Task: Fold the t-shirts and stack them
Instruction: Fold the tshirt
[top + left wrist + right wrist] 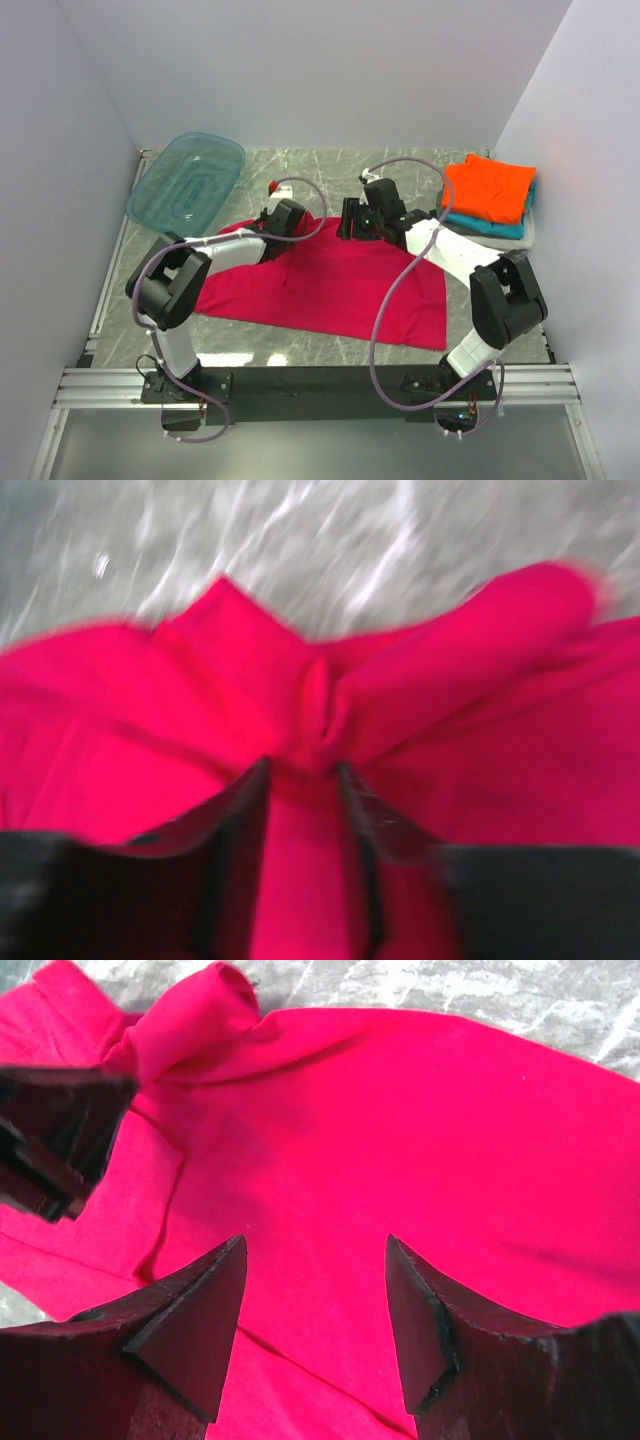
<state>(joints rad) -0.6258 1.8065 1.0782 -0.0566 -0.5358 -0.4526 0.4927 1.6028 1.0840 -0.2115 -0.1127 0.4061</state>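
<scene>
At the middle of the bench [330,165]: the crimson shirt [330,290] lies spread out, mostly flat, with its far edge rumpled by the left gripper.
Left fingers: look at the left gripper [300,770], low on the shirt's far edge, toward 11 o'clock from the shirt's middle. Its fingers stand a little apart with crimson cloth showing in the gap. A raised pucker of cloth sits just ahead of the tips. The wrist view is blurred, so you cannot tell whether the tips touch the cloth.
Right fingers: the right gripper [315,1245] hangs over the same far edge, toward 12 o'clock. Its fingers are spread wide with nothing between them and only flat crimson cloth below.
Stack at 2 o'clock: the orange shirt [487,188] lies folded on top of the teal shirt [490,228]. A pale edge shows at the stack's right side.
Tub at 10 o'clock: the clear teal tub [187,180] sits tilted at the far left corner, close to the shirt.
</scene>
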